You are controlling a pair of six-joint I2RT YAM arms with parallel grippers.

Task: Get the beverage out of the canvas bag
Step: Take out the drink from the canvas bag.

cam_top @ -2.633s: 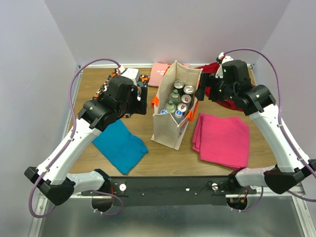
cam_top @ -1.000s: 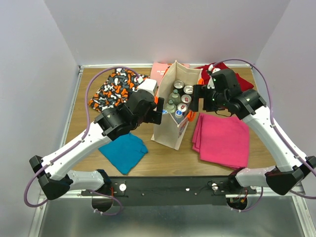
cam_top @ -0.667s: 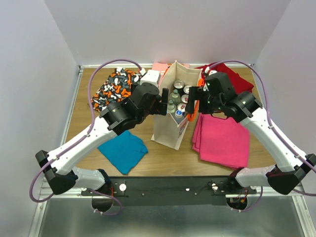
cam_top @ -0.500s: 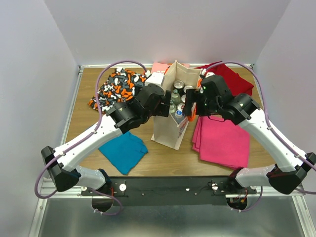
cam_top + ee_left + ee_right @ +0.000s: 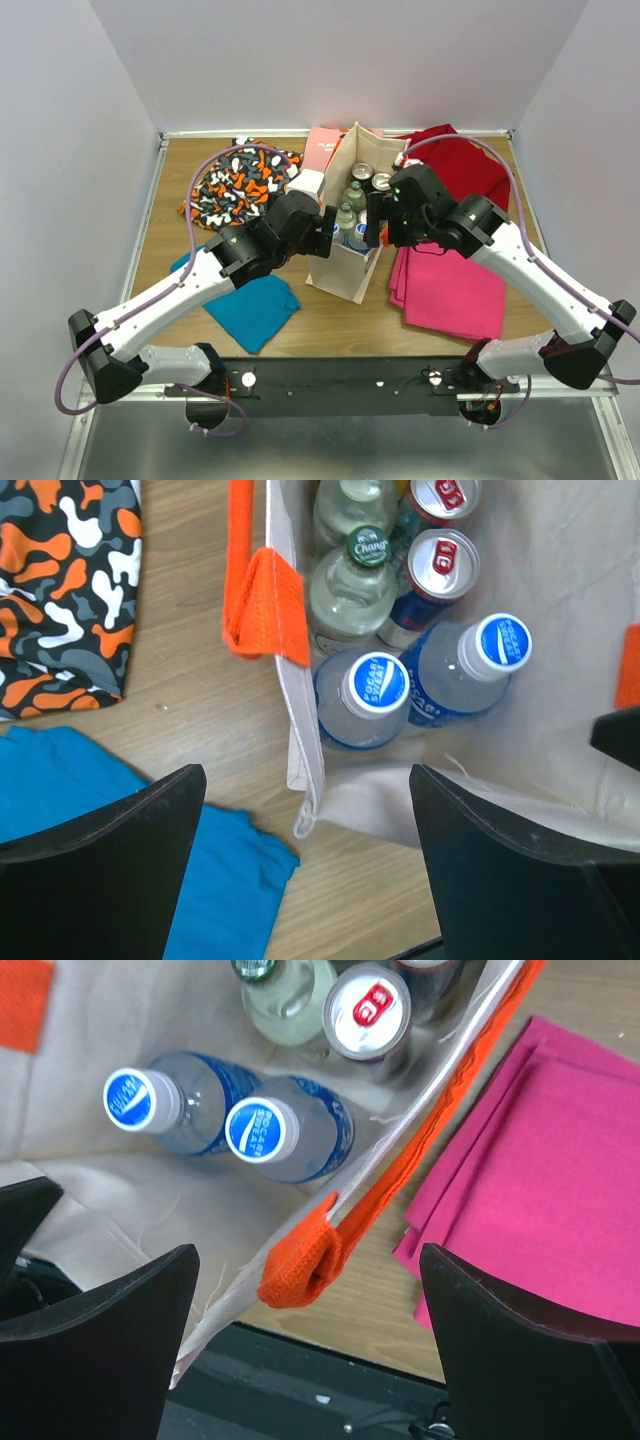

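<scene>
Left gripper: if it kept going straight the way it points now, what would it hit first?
Probably the side wall of the canvas bag, whose top edge runs between the open fingers of the left gripper. The blue-capped bottle just inside it would likely come next, though depth is unclear.

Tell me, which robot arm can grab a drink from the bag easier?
Probably the left. Both hang open over edges of the canvas bag, but the left gripper has a blue-capped bottle close inside its span; an orange handle sits right under the right gripper.

Bright, even light (soft shadows)
</scene>
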